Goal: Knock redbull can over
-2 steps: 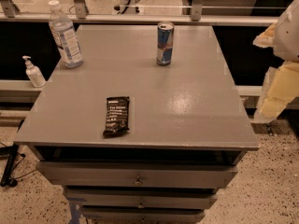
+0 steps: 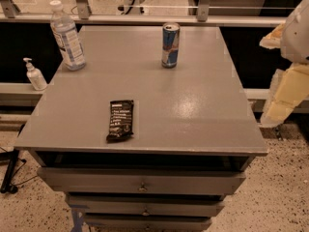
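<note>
The redbull can (image 2: 170, 45) stands upright on the grey table top (image 2: 193, 105), at the far middle. It is blue and silver with a silver top. My gripper (image 2: 286, 90) shows as cream-coloured parts at the right edge of the camera view. It is off the table's right side, well to the right of the can and nearer the camera, touching nothing.
A clear water bottle with a white cap (image 2: 67, 36) stands at the far left corner. A flat black snack-bar wrapper (image 2: 120, 120) lies near the front left. A white pump bottle (image 2: 35, 75) stands on a ledge left of the table. Drawers (image 2: 142, 182) sit below the top.
</note>
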Robot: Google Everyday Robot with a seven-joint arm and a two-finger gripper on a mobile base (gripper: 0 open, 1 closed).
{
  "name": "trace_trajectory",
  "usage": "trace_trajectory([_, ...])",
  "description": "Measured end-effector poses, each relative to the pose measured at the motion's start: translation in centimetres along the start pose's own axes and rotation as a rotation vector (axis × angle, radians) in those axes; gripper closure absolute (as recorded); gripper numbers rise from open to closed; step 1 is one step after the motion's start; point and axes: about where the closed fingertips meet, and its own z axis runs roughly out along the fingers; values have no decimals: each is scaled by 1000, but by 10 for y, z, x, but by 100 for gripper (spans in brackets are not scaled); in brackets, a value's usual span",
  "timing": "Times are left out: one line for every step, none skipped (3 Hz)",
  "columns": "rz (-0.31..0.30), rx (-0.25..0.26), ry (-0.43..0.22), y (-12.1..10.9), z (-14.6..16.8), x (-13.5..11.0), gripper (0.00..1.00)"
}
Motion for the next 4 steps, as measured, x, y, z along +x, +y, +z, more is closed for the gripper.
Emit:
trace_trajectory([-1, 27, -62, -14, 12, -7, 0])
trace_trajectory([31, 70, -185, -48, 32, -16, 0])
trace_trajectory([66, 115, -320, -93, 56, -31, 0])
trace_trajectory([122, 116, -472, -132, 85, -53, 0])
